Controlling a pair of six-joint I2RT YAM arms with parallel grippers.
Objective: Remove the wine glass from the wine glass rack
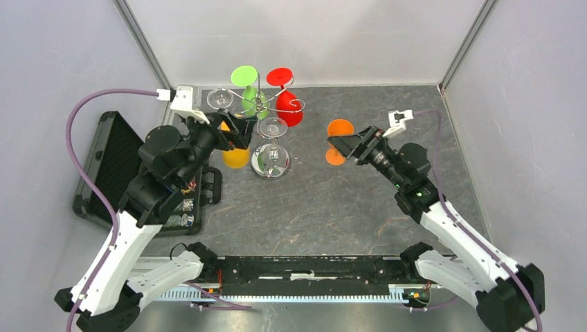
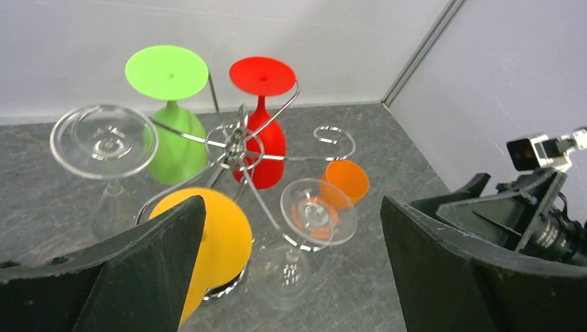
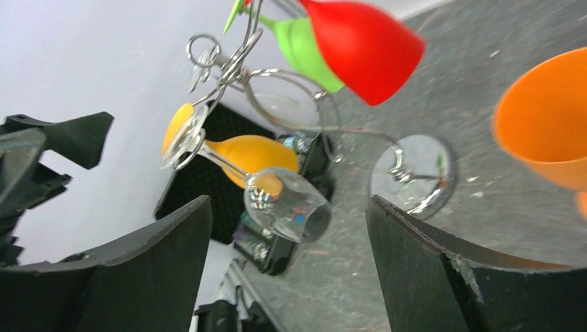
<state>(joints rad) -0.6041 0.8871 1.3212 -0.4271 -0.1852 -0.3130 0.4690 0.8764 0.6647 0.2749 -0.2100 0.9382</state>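
Note:
The wine glass rack (image 1: 262, 105) stands at the back of the table on its shiny round base (image 1: 270, 163). Green (image 1: 246, 86), red (image 1: 285, 104), yellow (image 1: 236, 156) and two clear wine glasses (image 1: 272, 128) hang upside down from its arms. An orange wine glass (image 1: 340, 127) stands on the table to the right, apart from the rack. My left gripper (image 1: 232, 131) is open beside the yellow glass (image 2: 221, 238), without touching it. My right gripper (image 1: 340, 146) is open next to the orange glass (image 3: 547, 131), with nothing between its fingers.
A black open case (image 1: 111, 166) lies on the left side of the table, beside the left arm. Grey walls close the table in at the back and on both sides. The rack's base (image 3: 415, 169) shows in the right wrist view, ahead of the fingers.

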